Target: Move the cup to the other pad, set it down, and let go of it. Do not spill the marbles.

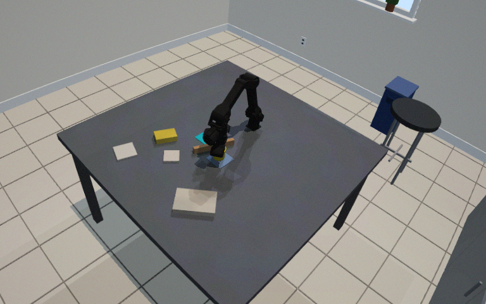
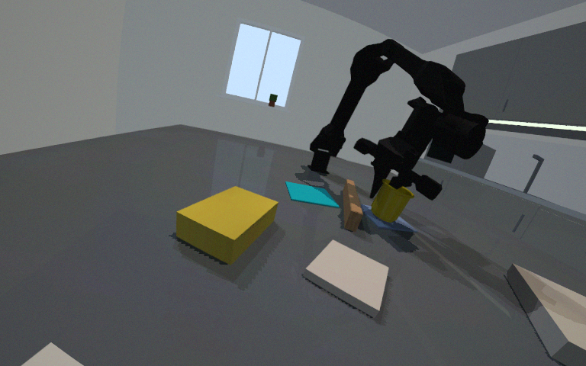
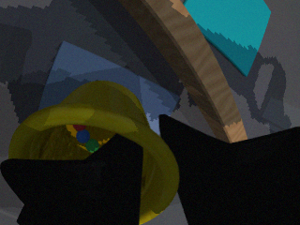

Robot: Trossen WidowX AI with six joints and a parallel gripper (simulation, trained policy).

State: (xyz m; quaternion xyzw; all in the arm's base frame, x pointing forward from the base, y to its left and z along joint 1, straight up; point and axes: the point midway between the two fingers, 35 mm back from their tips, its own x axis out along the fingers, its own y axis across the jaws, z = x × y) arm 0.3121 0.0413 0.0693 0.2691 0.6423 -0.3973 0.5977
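Note:
The yellow cup is over the blue pad, its base at the pad and its body leaning slightly. My gripper is shut on the cup's wall, one finger inside the rim and the other outside. In the wrist view a red marble, a blue marble and a green marble show inside; the inner finger hides part of the inside. The teal pad bears nothing.
A wooden bar stands between the two pads. A yellow block, a small pale slab, another pale slab and a large pale slab lie on the table.

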